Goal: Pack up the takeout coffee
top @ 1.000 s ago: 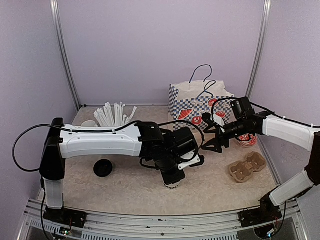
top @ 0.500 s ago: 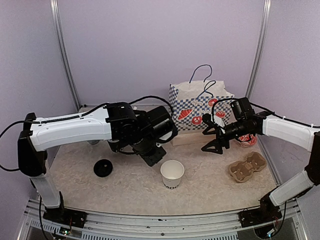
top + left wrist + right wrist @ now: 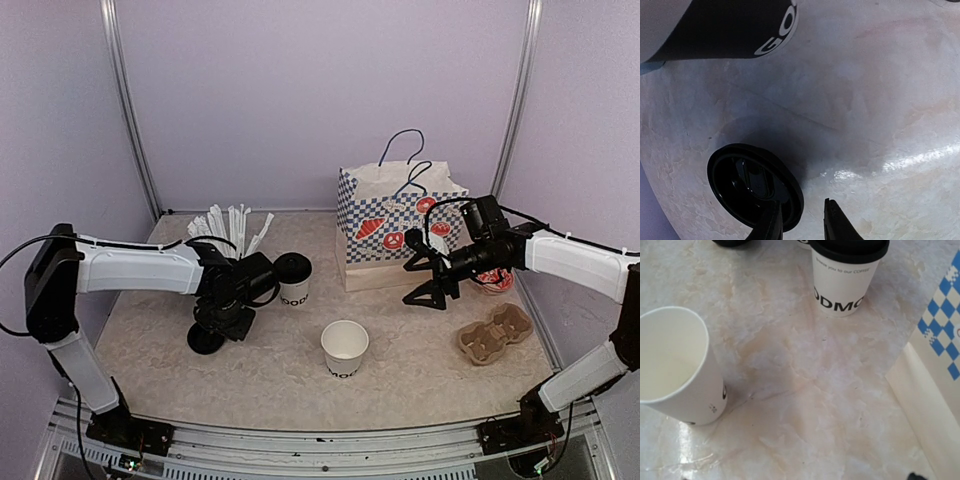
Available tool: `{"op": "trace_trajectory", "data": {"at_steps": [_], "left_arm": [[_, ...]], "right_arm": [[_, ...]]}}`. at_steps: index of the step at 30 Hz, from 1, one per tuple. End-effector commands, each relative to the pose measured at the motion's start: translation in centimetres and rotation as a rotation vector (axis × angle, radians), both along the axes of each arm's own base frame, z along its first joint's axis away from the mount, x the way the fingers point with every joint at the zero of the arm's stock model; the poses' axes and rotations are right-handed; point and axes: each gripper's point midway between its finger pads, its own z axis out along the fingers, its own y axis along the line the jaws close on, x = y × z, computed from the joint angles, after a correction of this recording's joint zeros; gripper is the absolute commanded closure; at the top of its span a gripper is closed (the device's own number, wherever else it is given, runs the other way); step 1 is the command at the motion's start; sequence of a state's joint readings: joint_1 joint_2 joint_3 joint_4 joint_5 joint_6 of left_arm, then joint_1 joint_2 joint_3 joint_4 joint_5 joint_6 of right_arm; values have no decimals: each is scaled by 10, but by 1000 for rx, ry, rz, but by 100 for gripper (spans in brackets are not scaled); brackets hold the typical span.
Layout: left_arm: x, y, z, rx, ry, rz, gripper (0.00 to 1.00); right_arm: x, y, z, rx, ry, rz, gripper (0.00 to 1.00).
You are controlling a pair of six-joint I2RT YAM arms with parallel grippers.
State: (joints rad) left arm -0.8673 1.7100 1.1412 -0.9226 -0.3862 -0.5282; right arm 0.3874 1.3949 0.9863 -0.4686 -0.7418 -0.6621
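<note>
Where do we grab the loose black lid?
Pinch the loose lid by its rim wall from straight above, one finger inside, one outside. It lies flat, a raised rim around a sunken centre, so a side approach likely finds little to hold. The left gripper hangs at its edge.

An open cup (image 3: pixel 345 348) stands upright on the surface (image 3: pixel 420 385), close to the middle of its near edge. Behind it and to the left, at mid-depth, a second cup (image 3: pixel 294 288) stands with a lid (image 3: pixel 293 266) on it. Further left, toward the left edge, a loose lid (image 3: pixel 200 343) lies flat on the surface, well apart from the open cup. A cup of straws (image 3: pixel 232 232) stands behind the loose lid, toward the far left corner. A paper bag (image 3: pixel 395 235) stands at the far edge, right of centre, behind both cups. A cup carrier (image 3: pixel 493 335) lies near the right edge, to the right of the open cup and in front of the bag.
</note>
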Motion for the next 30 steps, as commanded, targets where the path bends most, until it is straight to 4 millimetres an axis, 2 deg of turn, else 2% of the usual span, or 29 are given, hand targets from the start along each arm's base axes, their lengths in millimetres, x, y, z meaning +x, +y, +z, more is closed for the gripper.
{"op": "trace_trajectory", "data": {"at_steps": [1,7,14,18,22,24,26,28,30], "left_arm": [[8,7,-15,-42,-31,87,71],[1,14,-34,-41,25,88,75],[-4,19,-48,-23,56,88,80],[-4,21,-45,-7,50,86,87],[-6,20,-32,12,38,76,91],[-12,8,-20,10,47,44,91],[-21,-13,-5,-13,66,-13,92],[-36,-41,10,-73,102,-91,92],[-45,-74,35,-164,114,-172,92]], "right_arm": [[-2,-1,6,14,-2,11,8],[-1,-1,3,9,7,12,9],[-1,0,2,10,14,14,9],[-1,0,1,11,19,15,9],[-1,0,1,11,20,14,9],[-1,0,1,11,23,14,9],[-2,0,2,15,25,15,9],[-3,1,3,18,25,18,9],[-3,1,7,22,20,19,9]]}}
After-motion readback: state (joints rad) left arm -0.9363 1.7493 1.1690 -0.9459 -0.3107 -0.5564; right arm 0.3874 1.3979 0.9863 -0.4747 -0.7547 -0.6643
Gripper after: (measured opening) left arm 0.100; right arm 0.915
